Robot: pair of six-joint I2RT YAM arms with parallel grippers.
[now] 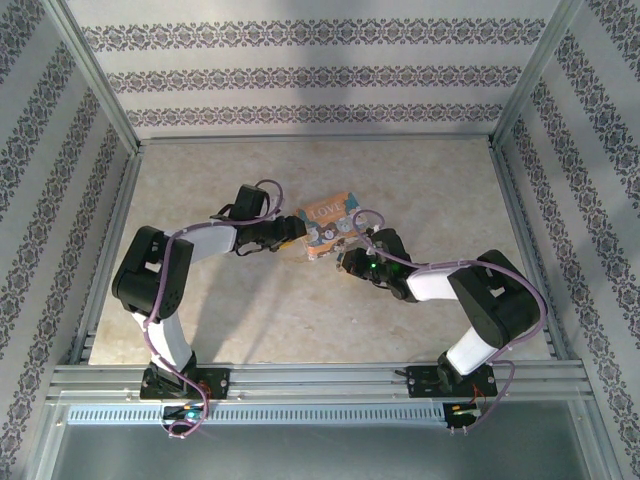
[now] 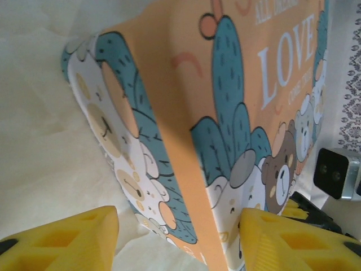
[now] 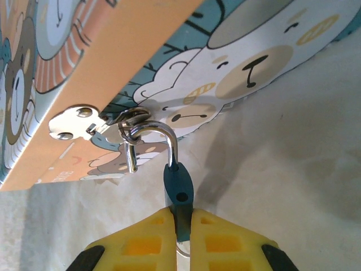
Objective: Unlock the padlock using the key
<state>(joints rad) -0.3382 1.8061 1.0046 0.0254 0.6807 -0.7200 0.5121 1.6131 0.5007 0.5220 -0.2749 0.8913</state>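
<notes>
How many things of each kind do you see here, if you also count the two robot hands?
Robot hands: 2, the left hand and the right hand
Orange LOVE block: 1
Silver hook with blue part, pinched by the right hand: 1 (I cannot tell lock and key apart here)
Total: 4

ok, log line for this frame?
left gripper: straddles box, grip unclear | right gripper: shut on key | silver hook: through clasp
</notes>
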